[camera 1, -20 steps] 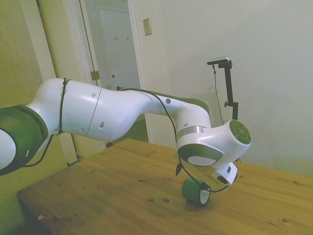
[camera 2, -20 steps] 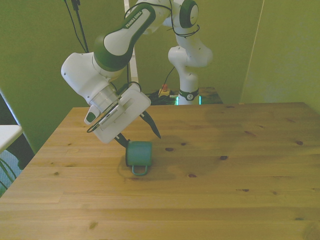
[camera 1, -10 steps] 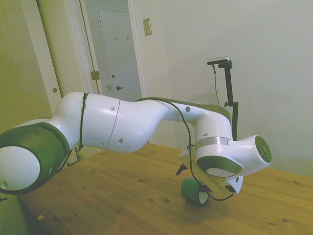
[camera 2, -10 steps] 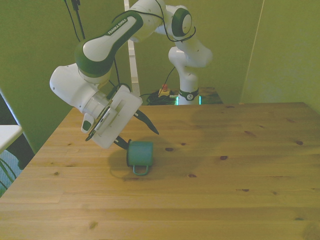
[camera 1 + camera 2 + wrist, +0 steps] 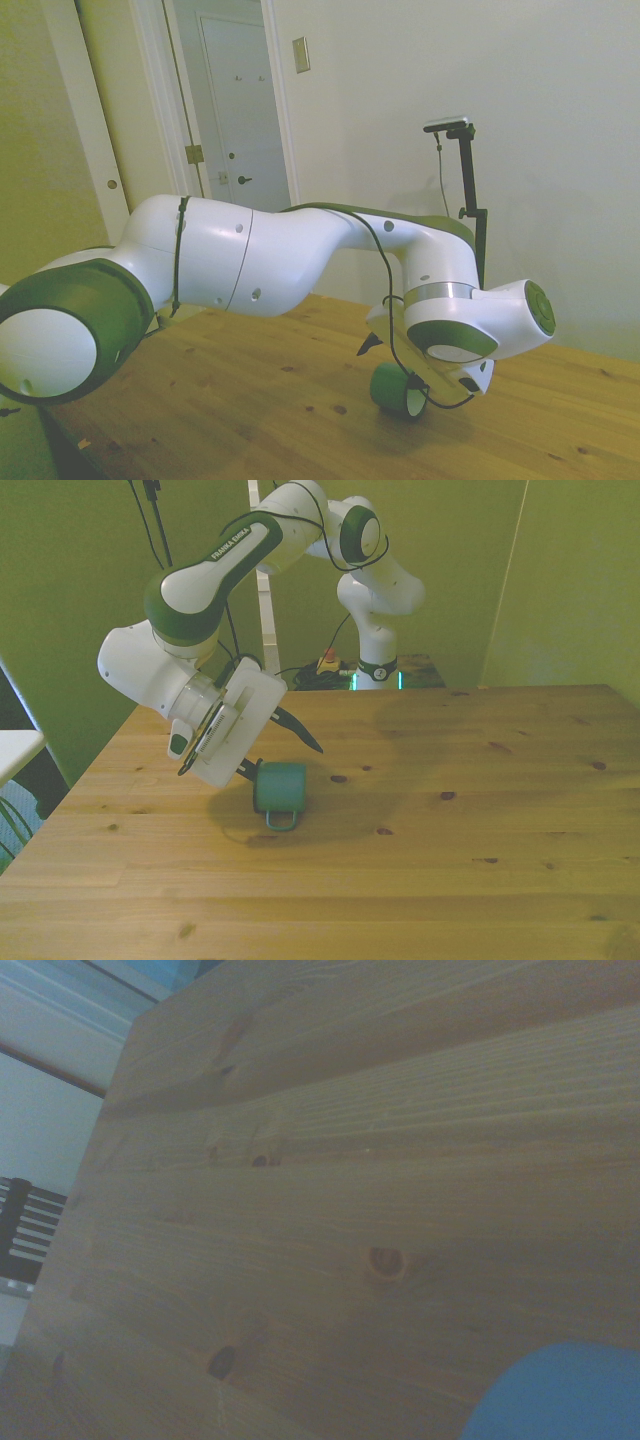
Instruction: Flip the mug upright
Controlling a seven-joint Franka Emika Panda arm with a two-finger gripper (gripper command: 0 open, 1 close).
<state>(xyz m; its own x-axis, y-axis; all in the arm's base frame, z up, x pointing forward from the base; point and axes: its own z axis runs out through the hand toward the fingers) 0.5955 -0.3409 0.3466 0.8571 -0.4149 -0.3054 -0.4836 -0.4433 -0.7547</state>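
Observation:
The teal-green mug (image 5: 279,788) lies on its side on the wooden table (image 5: 470,880), its loop handle (image 5: 281,820) pointing toward the near edge. In the side view the mug (image 5: 395,388) shows its white inside toward the right. My gripper (image 5: 287,758) is open and tilted low, just behind the mug. One dark finger (image 5: 302,736) hovers above and past the mug, and the other finger (image 5: 247,770) sits by its end on the front view's left. Nothing is held. The wrist view catches only a blurred teal edge of the mug (image 5: 560,1395).
The tabletop stretches wide toward the front view's right and the near edge. A white surface (image 5: 15,748) sits beyond the table's edge on the front view's left. The arm's base (image 5: 372,630) stands behind the far edge.
The hand has shifted a little toward the front view's left and tilted more, with its fingers still apart. The mug has stayed in place on its side.

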